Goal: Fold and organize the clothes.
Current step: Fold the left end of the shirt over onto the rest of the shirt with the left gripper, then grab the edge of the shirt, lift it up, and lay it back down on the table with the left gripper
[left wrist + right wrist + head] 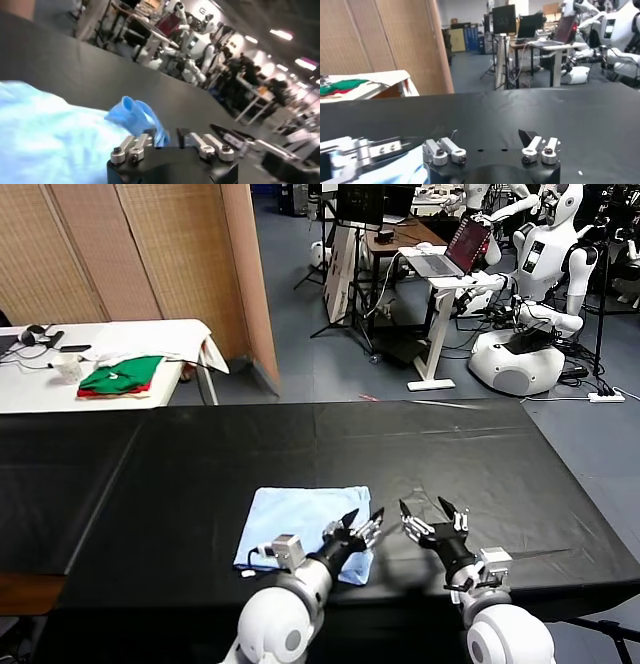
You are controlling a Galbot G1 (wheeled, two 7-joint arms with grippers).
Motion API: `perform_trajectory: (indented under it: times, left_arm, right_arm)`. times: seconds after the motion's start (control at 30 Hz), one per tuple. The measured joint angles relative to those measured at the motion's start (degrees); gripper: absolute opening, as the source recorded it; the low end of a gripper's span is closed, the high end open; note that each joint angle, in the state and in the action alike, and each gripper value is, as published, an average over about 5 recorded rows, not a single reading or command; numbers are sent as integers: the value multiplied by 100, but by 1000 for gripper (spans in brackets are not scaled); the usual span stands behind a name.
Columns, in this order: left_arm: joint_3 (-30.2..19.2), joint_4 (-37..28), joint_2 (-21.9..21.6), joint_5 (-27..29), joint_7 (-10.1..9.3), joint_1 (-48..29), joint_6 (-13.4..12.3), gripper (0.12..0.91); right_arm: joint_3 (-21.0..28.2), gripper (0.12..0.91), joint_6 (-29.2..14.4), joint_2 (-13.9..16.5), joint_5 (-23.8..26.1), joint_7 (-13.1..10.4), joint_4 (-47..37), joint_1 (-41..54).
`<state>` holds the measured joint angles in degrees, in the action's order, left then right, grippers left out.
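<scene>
The pale light-blue T-shirt [295,524] lies folded into a small rectangle on the black table [330,454], near its front edge. My left gripper [364,517] is low over the shirt's near right corner, with its fingers apart. In the left wrist view the shirt [50,140] fills the near side, and a raised fold of fabric [136,114] stands just ahead of the left gripper [166,135]. My right gripper [433,512] is open and empty over bare table just right of the shirt. It also shows in the right wrist view [489,136], with the shirt's edge [415,172] beside it.
A white table [150,334] at the back left holds green and red garments [120,374]. A wooden screen [150,244] stands behind it. A desk with a laptop [455,249] and white robots [530,284] are beyond the black table's far edge.
</scene>
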<state>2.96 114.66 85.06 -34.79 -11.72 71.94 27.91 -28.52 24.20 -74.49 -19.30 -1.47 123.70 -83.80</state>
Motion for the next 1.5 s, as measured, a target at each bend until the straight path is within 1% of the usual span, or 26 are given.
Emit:
perform_trajectory:
  times: [0.03,0.07,0.2,0.27,0.37,0.5,0.6,0.77,0.87,0.93,1.03,1.2,1.33,1.5]
  left_arm:
    - [20,-2,-19,109,29,-25,-26,870]
    - [51,1,-48,239,71,-53,-60,889]
    - [276,33,-294,862,305,-195,-259,905]
    - [441,58,-514,1134,403,-252,-361,906]
    - [732,111,-948,1404,484,-260,-468,907]
    - [1090,169,-1486,1629,506,-165,-574,907]
    - [1264,183,-1717,1746,507,-44,-643,907]
    - [1449,190,-1860,1927,503,162,-718,907]
    - [1554,195,-1905,1978,503,267,-729,907]
    - [1619,190,-1924,1984,507,333,-744,907]
    - [1712,155,-1918,1985,527,435,-794,907]
    - [1879,59,-1835,1833,626,607,-937,907]
    - [2016,-69,-1739,1404,717,758,-1047,907]
    - [2146,-236,-1601,733,857,855,-1147,907]
  right_arm:
    - [31,907,2,20,10,0,-4,11]
    - [68,907,3,41,29,1,-12,25]
    - [252,907,-2,126,177,34,-65,73]
    - [373,907,-28,169,318,78,-115,106]
    - [589,907,-85,221,594,145,-233,178]
    - [866,907,-138,233,968,221,-402,266]
    - [1044,907,-196,228,1295,288,-537,302]
    - [1190,907,-242,214,1850,334,-740,305]
    - [1166,907,-272,197,2100,275,-804,313]
    - [1132,907,-337,176,2170,198,-817,324]
    - [1082,907,-491,119,2067,90,-787,322]
    - [936,907,-647,-8,1554,56,-595,206]
    - [726,907,-657,-27,1212,66,-345,28]
    - [536,907,-644,-18,1066,71,-127,-121]
